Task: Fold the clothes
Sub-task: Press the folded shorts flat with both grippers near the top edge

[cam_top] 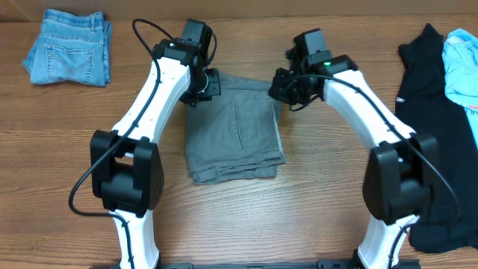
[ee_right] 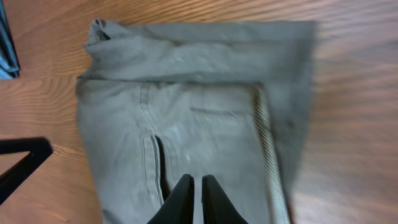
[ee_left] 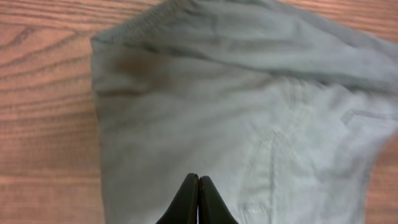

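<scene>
The grey shorts (cam_top: 235,131) lie folded into a rough rectangle at the middle of the table, with seams and a pocket showing. My left gripper (cam_top: 204,86) is at their far left corner. In the left wrist view its jaws (ee_left: 198,182) are shut, tips over the grey cloth (ee_left: 205,106), with nothing visibly between them. My right gripper (cam_top: 286,86) is at the far right corner. In the right wrist view its jaws (ee_right: 198,183) are shut with a hairline gap, above the shorts (ee_right: 205,124) and beside the striped waistband edge (ee_right: 266,143).
Folded blue denim jeans (cam_top: 69,46) lie at the far left corner. A black garment (cam_top: 437,119) with a light blue piece (cam_top: 463,60) on it lies along the right edge. Bare wood table (cam_top: 60,134) surrounds the shorts.
</scene>
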Action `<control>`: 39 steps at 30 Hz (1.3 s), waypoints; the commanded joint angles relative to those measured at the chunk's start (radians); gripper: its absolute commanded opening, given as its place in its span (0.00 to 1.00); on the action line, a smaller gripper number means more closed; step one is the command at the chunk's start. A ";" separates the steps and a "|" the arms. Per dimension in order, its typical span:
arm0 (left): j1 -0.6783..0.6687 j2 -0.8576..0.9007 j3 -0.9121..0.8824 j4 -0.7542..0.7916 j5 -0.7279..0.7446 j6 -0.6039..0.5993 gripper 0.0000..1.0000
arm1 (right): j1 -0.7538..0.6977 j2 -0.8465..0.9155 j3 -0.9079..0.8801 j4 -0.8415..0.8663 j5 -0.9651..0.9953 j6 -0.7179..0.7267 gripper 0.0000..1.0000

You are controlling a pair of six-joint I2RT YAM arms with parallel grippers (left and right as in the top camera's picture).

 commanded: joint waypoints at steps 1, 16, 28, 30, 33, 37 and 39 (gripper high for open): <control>0.016 0.065 0.009 0.029 -0.018 -0.011 0.04 | 0.016 0.061 0.007 0.041 -0.016 -0.010 0.09; 0.066 0.254 0.009 0.066 -0.072 -0.014 0.11 | -0.115 0.217 0.006 0.008 -0.082 -0.007 0.09; 0.146 0.261 0.026 0.062 -0.066 -0.014 0.12 | -0.140 0.179 0.085 -0.131 0.053 0.001 0.04; 0.149 0.260 0.031 0.057 -0.056 -0.014 0.12 | -0.128 0.137 0.122 -0.141 0.019 -0.016 0.04; 0.148 0.260 0.031 0.060 -0.050 -0.014 0.12 | -0.091 0.097 0.180 -0.138 -0.011 -0.040 0.04; 0.140 0.260 0.031 0.064 -0.042 -0.014 0.13 | 0.000 0.111 0.201 -0.061 -0.011 -0.034 0.05; 0.139 0.260 0.031 0.063 -0.039 -0.014 0.13 | 0.036 0.130 0.201 -0.024 -0.008 -0.032 0.05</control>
